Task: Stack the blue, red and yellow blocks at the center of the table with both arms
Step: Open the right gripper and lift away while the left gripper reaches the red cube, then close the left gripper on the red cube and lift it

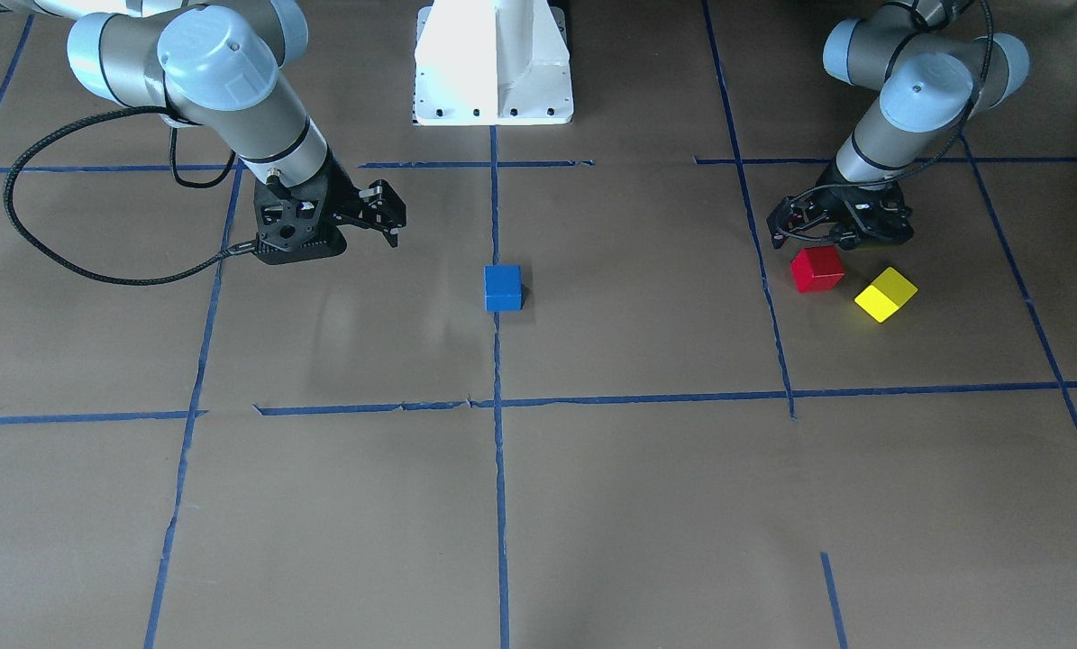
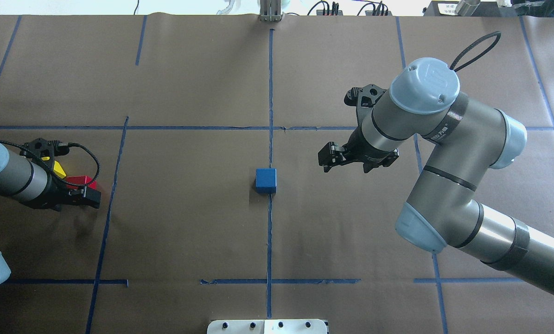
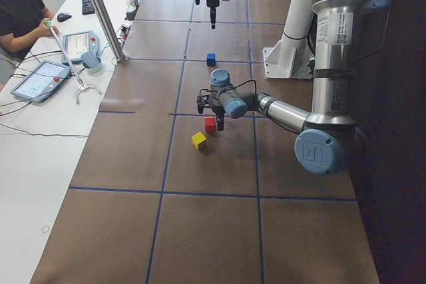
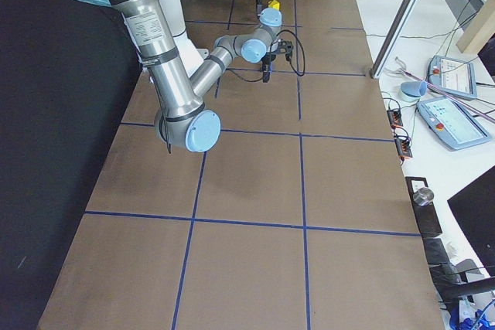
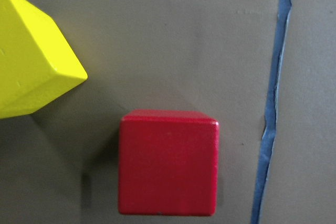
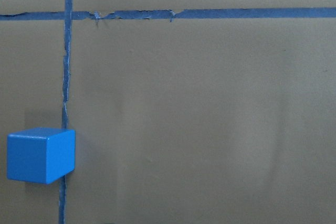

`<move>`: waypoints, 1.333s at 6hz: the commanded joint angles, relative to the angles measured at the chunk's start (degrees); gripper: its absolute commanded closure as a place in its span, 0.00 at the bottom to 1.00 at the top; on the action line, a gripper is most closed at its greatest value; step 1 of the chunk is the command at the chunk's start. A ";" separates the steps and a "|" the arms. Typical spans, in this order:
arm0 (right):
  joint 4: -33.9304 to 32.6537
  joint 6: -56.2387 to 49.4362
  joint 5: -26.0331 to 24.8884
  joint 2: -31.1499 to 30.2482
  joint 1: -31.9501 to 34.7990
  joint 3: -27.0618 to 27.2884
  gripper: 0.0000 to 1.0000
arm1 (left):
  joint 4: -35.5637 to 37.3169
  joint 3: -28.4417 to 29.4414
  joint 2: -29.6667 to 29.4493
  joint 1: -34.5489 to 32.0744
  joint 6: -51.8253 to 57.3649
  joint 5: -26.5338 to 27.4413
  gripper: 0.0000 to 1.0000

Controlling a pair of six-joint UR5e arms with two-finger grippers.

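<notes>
A blue block (image 1: 502, 287) sits on the centre tape line of the table; it also shows in the overhead view (image 2: 265, 180) and at the lower left of the right wrist view (image 6: 41, 154). A red block (image 1: 816, 269) and a yellow block (image 1: 886, 294) lie close together but apart on the robot's left side. My left gripper (image 1: 840, 239) hovers open just above the red block (image 5: 168, 162), on its robot side, empty. My right gripper (image 2: 346, 168) is open and empty, above the table, off to the side of the blue block.
The white robot base (image 1: 493, 63) stands at the table's robot edge. Blue tape lines (image 1: 498, 469) divide the brown table. A side bench with tablets (image 3: 40, 78) and a seated operator (image 3: 20, 11) lies beyond the table's far edge.
</notes>
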 commanded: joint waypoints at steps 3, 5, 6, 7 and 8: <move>0.00 0.00 0.00 -0.11 0.08 0.10 0.00 | 0.10 0.90 -0.49 -0.25 0.37 3.96 0.17; 0.09 0.00 0.00 -0.37 0.08 0.27 0.00 | 0.01 0.29 -1.28 -0.77 0.37 4.05 0.97; 0.09 0.00 0.09 -0.38 0.34 0.53 0.00 | 0.44 0.11 -5.29 -2.08 0.19 4.92 1.00; 0.09 -0.17 0.17 -1.77 1.56 2.10 0.00 | 5.67 -0.59 -11.16 -2.18 0.11 5.62 1.00; 0.09 -3.13 0.78 -6.48 3.66 5.77 0.00 | 13.55 -1.99 -19.13 -1.75 0.10 5.72 1.00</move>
